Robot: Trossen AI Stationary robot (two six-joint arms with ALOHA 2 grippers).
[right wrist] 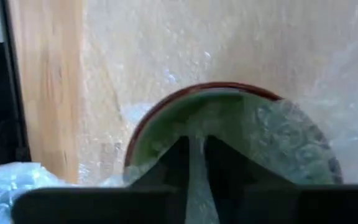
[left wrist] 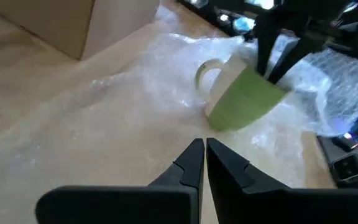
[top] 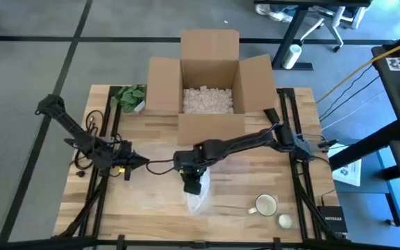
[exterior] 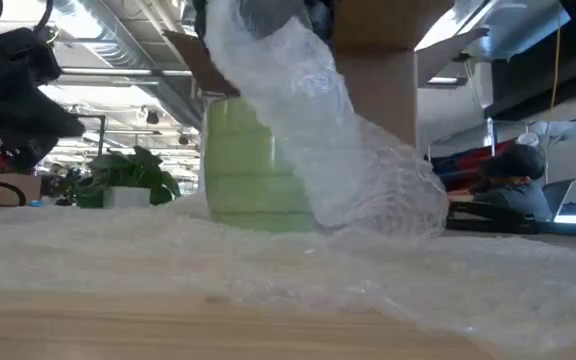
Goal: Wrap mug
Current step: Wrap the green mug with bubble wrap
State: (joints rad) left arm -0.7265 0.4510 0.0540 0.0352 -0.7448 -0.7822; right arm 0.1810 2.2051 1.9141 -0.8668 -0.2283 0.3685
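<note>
**Right arm pinches wrap over the green mug**

While the left arm waits at the left side of the table, its gripper (top: 132, 165) points toward the middle with its jaws closed on nothing, as the left wrist view shows the two dark tips touching. Ahead of those tips and well apart from them stands the green mug (left wrist: 244, 99), upright on a sheet of bubble wrap (left wrist: 123, 106), its pale handle turned toward the cardboard box (top: 209, 83).

From the right side the right arm reaches across to the table's centre, and the right gripper (right wrist: 196, 163) hangs directly above the mug's mouth. Its jaws are nearly together and pinch a fold of the bubble wrap, which is drawn up from the table and draped across the mug's rim. Seen through that wrist camera, the rim curves round just past the jaws, with the green inside partly veiled by the plastic. At table height the wrap slants down over one side of the mug and pools beside it.

Near the front right of the table rests a white mug (top: 264, 205), and a small plant (top: 130, 97) sits by the box's left flap.
</note>
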